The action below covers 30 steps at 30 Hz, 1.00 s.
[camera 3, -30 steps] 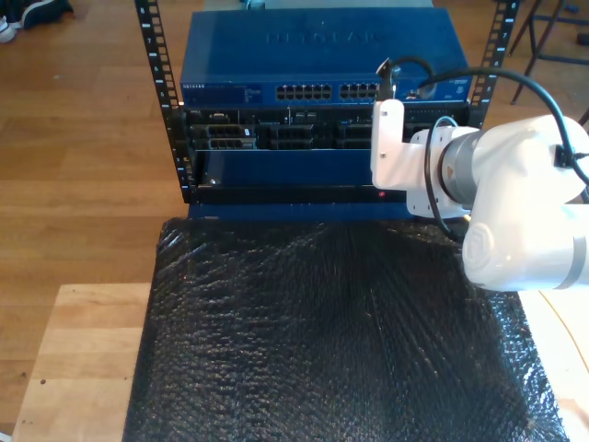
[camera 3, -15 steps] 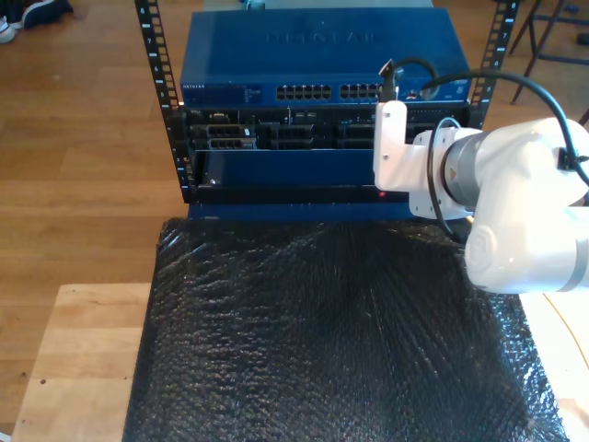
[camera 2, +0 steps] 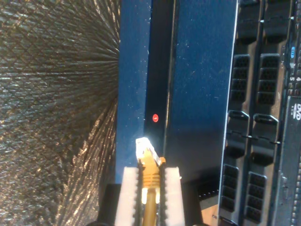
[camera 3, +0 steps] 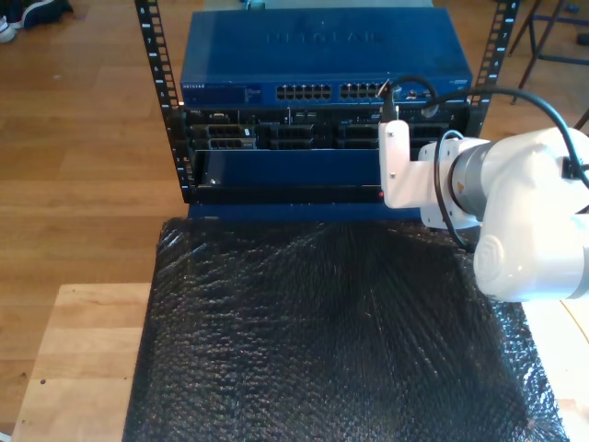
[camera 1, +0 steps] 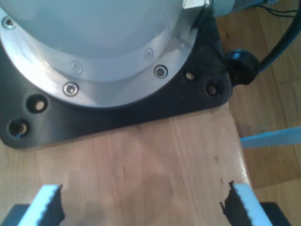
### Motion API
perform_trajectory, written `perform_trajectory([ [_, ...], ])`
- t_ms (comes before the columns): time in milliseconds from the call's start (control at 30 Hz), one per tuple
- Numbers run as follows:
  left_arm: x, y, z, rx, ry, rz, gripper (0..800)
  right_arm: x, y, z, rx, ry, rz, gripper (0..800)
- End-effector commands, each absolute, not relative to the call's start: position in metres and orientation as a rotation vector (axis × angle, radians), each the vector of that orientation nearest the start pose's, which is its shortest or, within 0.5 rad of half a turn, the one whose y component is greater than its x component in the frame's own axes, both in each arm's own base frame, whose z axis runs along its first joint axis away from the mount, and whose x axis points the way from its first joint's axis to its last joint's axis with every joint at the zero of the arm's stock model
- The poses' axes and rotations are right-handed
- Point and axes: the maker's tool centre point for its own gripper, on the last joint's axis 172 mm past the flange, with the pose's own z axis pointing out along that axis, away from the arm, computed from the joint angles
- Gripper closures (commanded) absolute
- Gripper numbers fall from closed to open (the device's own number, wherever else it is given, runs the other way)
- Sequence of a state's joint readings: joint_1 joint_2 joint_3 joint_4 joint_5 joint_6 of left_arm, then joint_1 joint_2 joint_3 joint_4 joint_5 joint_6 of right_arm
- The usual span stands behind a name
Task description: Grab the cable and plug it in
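Pinching the cable (camera 2: 149, 188) just behind its clear plug (camera 2: 143, 148), the second pincer (camera 2: 149, 181) has the grab part of the job done: both white pads are pressed against the yellow jacket and the plug pokes out ahead of them, free in the air. What is left is the plugging in. From the second wrist view the plug hangs in front of the dark blue front panel (camera 2: 202, 84) of the rack gear, near a small red light (camera 2: 155, 118), not in any socket that I can see.

In the exterior view the white arm (camera 3: 525, 221) reaches in from that view's right toward the rack (camera 3: 313, 138), and the row of ports on the blue switch (camera 3: 304, 91) sits higher up, so I judge the plug has yet to be brought level with a port and pushed home.

The first pincer (camera 1: 141, 207) is spread wide with nothing between its pads, over bare wooden tabletop (camera 1: 155, 160) beside a round arm base (camera 1: 94, 47).
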State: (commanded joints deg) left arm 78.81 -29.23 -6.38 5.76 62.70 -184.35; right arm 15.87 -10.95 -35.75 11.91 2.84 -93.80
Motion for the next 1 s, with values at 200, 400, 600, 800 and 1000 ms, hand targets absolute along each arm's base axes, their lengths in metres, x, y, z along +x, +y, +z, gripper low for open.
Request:
perform_trajectory([
  [200, 0.002, 0.118, 0.035, -2.259, 2.726, -0.405, 0, 0.542, 0.134, 0.274, 1.592, 1.834, 1.000, 800],
  [400, 0.002, 0.118, 0.035, -2.259, 2.726, -0.405, 0, 0.543, 0.134, 0.275, 1.587, 1.829, 1.003, 800],
  [600, 0.002, 0.118, 0.035, -2.259, 2.726, -0.405, 0, 0.543, 0.133, 0.279, 1.552, 1.798, 1.028, 800],
  [800, 0.002, 0.118, 0.035, -2.259, 2.726, -0.405, 0, 0.544, 0.126, 0.288, 1.501, 1.716, 1.076, 800],
  [1000, 0.002, 0.118, 0.035, -2.259, 2.726, -0.405, 0, 0.545, 0.120, 0.293, 1.463, 1.642, 1.116, 800],
])
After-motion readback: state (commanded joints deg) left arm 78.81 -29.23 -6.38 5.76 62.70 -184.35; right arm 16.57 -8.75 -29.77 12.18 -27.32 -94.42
